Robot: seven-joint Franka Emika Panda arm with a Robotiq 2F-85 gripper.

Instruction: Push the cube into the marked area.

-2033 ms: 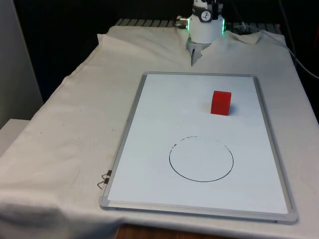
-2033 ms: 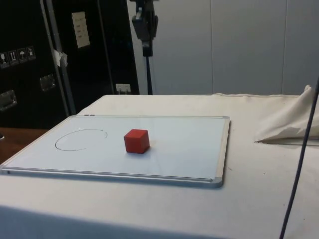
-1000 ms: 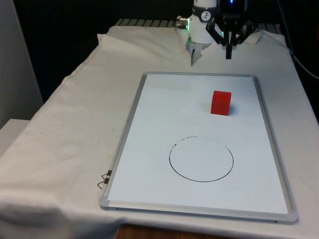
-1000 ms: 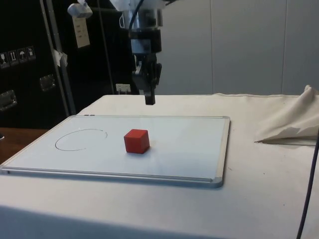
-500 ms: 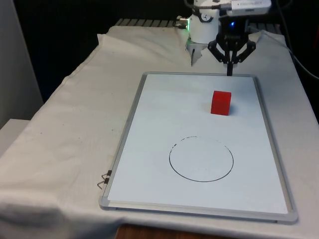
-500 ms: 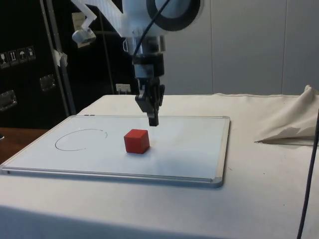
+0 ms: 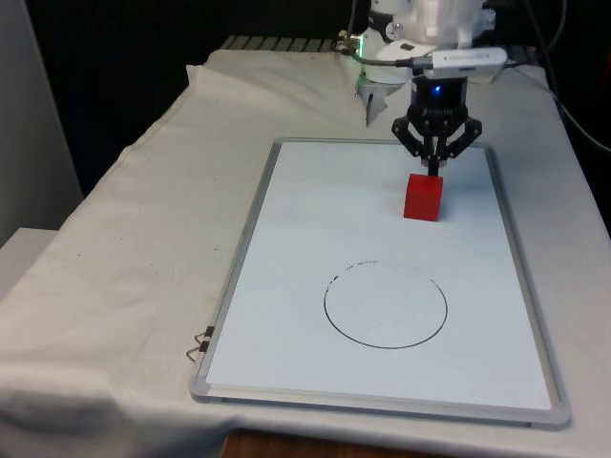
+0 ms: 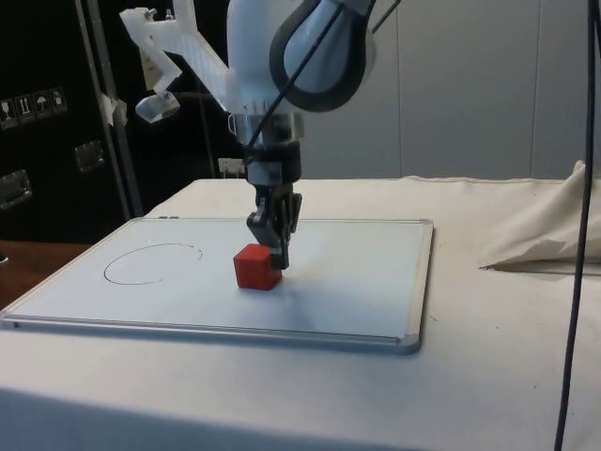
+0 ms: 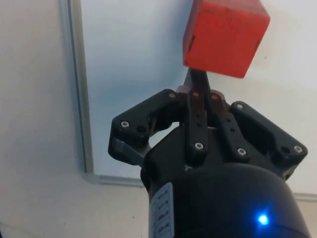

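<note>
A red cube point(image 7: 423, 197) point(image 8: 257, 267) point(image 9: 225, 35) rests on the whiteboard point(image 7: 315, 219), in its far half toward the front view's right. A hand-drawn black circle point(image 7: 386, 304) point(image 8: 150, 262) marks the area nearer the camera in the front view. My black gripper point(image 7: 435, 168) point(image 8: 279, 260) point(image 9: 197, 82) is shut, fingers pressed together with nothing between them. Its tip is down at the cube's far side, the side away from the circle, touching or almost touching it.
The whiteboard has a grey metal frame point(image 7: 241, 248) and lies on the white cloth. A small metal clip point(image 7: 200, 343) lies off the board's near corner at the front view's left. Bunched cloth point(image 8: 545, 235) rises near the robot's base.
My gripper has come down from well above the board's far edge and moved toward the cube, ending right behind it. The cube has not moved.
</note>
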